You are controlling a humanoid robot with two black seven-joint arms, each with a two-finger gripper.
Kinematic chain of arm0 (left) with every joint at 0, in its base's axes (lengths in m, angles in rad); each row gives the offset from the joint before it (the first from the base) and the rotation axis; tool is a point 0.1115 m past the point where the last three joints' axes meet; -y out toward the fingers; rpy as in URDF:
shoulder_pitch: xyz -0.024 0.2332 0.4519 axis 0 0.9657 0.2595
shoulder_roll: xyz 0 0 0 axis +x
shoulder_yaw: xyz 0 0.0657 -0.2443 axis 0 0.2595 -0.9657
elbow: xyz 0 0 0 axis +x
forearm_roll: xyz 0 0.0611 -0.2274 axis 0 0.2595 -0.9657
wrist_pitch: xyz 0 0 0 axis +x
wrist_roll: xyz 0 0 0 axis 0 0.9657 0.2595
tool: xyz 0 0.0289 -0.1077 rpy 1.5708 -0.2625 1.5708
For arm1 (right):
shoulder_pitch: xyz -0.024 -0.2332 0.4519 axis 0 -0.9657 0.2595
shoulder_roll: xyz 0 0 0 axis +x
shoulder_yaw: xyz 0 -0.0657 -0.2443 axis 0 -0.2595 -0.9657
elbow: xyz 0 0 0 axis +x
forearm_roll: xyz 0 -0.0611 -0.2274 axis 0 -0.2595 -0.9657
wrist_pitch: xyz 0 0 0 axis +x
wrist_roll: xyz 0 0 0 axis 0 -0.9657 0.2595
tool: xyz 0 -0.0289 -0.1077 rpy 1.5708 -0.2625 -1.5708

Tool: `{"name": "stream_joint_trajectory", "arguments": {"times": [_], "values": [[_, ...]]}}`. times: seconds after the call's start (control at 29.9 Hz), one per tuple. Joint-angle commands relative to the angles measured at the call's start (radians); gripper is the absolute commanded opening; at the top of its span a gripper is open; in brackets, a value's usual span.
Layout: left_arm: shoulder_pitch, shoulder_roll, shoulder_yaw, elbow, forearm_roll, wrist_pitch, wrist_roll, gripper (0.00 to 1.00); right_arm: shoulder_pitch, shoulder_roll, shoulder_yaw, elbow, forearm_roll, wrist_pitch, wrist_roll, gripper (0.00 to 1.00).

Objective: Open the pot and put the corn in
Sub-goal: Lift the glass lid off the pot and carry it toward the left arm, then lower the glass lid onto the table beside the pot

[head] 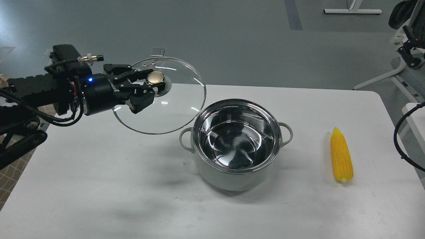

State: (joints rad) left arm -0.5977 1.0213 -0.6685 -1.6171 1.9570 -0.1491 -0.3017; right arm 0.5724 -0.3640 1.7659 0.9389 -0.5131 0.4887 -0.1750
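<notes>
The pale grey-green pot (pixel 232 176) stands open in the middle of the white table, its shiny steel inside empty. My left gripper (pixel 151 87) is shut on the gold knob of the round glass lid (pixel 172 106) and holds the lid in the air, up and to the left of the pot. The yellow corn cob (pixel 342 159) lies on the table to the right of the pot, point away from me. My right gripper is mostly out of view; only its black fingers and a black cable (pixel 403 146) show at the right edge.
The white table (pixel 99 186) ends at the far edge behind the pot and at the right beyond the corn. A checked cloth (pixel 10 159) lies off its left side. White frame legs (pixel 395 71) stand at the far right.
</notes>
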Motion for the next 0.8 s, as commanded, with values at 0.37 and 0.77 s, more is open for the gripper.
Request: {"name": "stream_joint_trajectory", "arguments": {"times": [0.37,0.77], "values": [[0.223,0.054,0.0,0.259,-0.052,0.1,-0.02,0.45,0.004,0.002,-0.049,-0.049,0.001,0.0,0.0,1.0],[0.315,-0.015,0.02,0.403,-0.139,0.2,-0.03,0.42,0.006,-0.004,-0.051,-0.051,0.001,0.0,-0.001,1.0]]}}
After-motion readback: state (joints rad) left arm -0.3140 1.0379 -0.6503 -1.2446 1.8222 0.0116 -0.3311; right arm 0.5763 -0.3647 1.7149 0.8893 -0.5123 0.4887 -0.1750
